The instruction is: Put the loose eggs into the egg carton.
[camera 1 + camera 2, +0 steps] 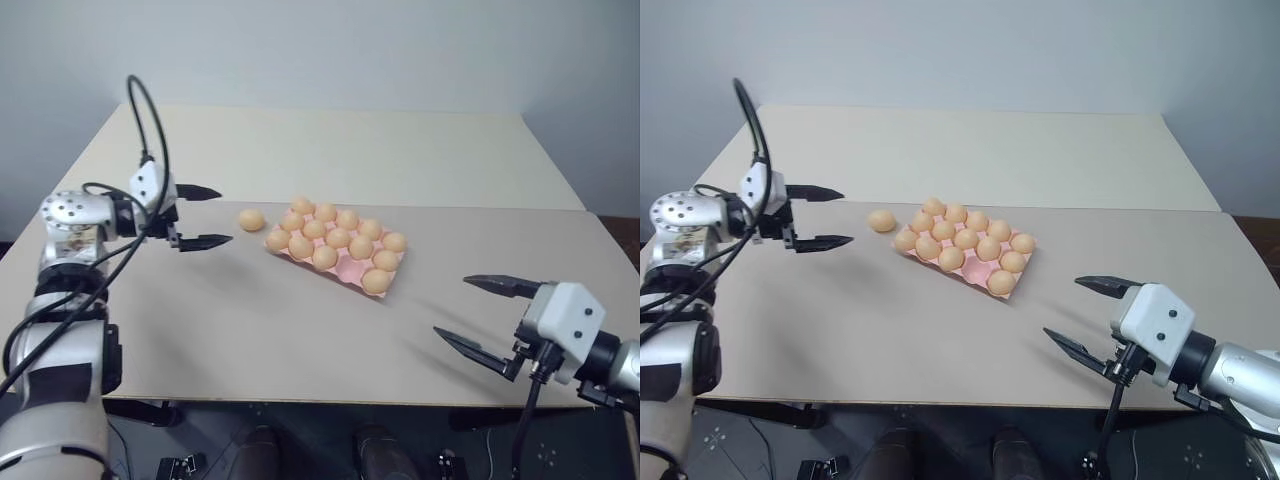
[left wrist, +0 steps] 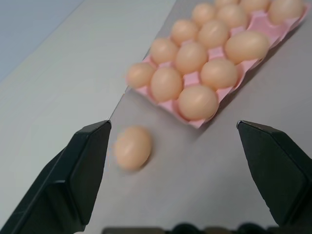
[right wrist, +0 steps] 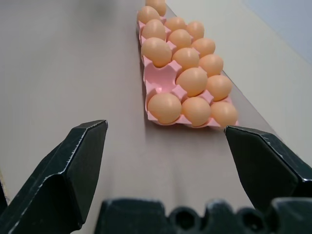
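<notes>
The left gripper (image 1: 205,216) hung above the table's left side, its two black fingers spread wide with nothing between them, pointing across toward the middle of the scene. Just beyond its fingertips, to the right, one loose egg (image 1: 251,219) lay on the bare table (image 1: 250,330), apart from the fingers and just beside the far left corner of the egg carton (image 1: 350,268) without sitting in it. And there was the carton, pink and lidless, lying at a slant in the middle of the table, its long side running from far left to near right. Pale orange eggs (image 1: 338,238) sat in nearly all of its cups; in the right wrist view one cup on the near side showed bare pink (image 3: 158,75) between two filled ones. Over on the right, the right gripper (image 1: 478,314) hovered by the near edge of the table, well apart from the carton, fingers likewise spread wide and empty, aimed left and toward the carton's near right end. The table was pale beige with a lighter panel (image 1: 330,150) behind, before a plain grey wall.
</notes>
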You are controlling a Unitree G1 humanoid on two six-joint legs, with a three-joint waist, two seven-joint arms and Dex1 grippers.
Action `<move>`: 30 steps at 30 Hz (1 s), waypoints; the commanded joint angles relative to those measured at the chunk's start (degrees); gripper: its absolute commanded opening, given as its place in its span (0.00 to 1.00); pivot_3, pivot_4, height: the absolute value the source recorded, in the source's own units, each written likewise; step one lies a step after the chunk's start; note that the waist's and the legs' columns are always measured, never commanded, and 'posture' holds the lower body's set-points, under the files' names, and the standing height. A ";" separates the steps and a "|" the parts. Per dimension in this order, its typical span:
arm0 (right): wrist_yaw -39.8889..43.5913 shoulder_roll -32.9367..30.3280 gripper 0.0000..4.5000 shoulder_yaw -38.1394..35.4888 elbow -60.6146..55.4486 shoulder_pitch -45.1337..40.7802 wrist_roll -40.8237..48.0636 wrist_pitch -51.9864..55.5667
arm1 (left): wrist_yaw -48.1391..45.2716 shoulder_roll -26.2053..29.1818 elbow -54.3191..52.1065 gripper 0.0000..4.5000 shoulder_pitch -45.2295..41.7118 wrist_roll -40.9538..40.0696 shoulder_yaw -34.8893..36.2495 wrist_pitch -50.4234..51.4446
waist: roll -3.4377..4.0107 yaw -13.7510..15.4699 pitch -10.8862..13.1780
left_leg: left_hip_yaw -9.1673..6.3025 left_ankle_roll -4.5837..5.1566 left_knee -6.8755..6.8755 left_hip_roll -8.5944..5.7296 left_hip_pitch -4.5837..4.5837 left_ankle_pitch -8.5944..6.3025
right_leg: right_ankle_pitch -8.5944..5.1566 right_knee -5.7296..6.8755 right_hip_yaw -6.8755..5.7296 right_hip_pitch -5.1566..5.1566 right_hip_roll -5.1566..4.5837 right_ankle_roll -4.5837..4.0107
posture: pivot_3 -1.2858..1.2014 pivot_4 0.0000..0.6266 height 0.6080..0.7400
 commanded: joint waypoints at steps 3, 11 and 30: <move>1.08 -1.20 1.00 1.15 0.95 -2.38 0.47 -1.37 | 0.91 2.49 -2.72 1.00 2.50 -1.31 2.29 0.65 | 0.00 -0.02 0.00 | 0.01 0.00 0.00 0.00 -0.01 0.00 | 0.00 -0.01 0.00 0.00 -0.01 0.00 | 0.52 0.24 1.00; 1.42 -1.53 1.00 3.26 2.13 -4.68 -0.10 -1.57 | 8.30 0.43 0.40 1.00 1.98 0.71 1.83 2.38 | 0.00 -0.14 0.00 | -0.02 0.00 0.00 0.00 -0.01 0.00 | 0.00 0.02 -0.03 -0.01 0.00 0.00 | 0.52 0.24 1.00; -2.40 -0.18 1.00 1.79 -2.87 -1.10 0.73 0.11 | 28.52 -9.37 13.01 1.00 -7.21 11.72 -2.29 0.99 | -0.01 -0.23 0.00 | -0.05 0.00 0.00 -0.04 -0.03 0.00 | 0.00 0.03 -0.03 -0.02 -0.01 0.00 | 0.52 0.24 1.00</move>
